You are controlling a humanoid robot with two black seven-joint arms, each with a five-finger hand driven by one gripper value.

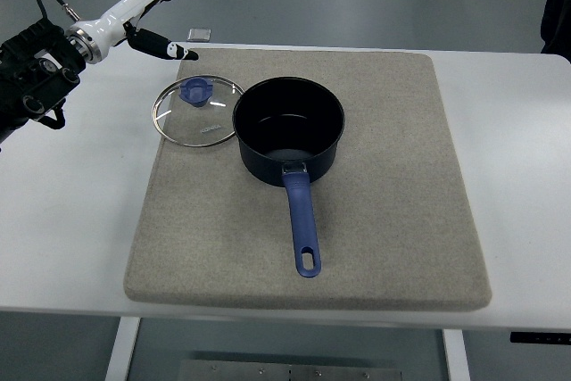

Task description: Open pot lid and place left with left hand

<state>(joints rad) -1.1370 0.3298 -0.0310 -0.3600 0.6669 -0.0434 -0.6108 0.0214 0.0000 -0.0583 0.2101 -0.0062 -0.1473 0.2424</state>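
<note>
Glass, round and steel-rimmed with a blue knob, the pot lid [198, 111] lies flat on the grey felt mat [393, 220], touching the left side of your open dark blue saucepan [288, 131]. Your left hand [147, 15] hovers beyond it, fingers spread, holding nothing.

Dark-blue pot [288, 131], grey mat [393, 176]
</note>
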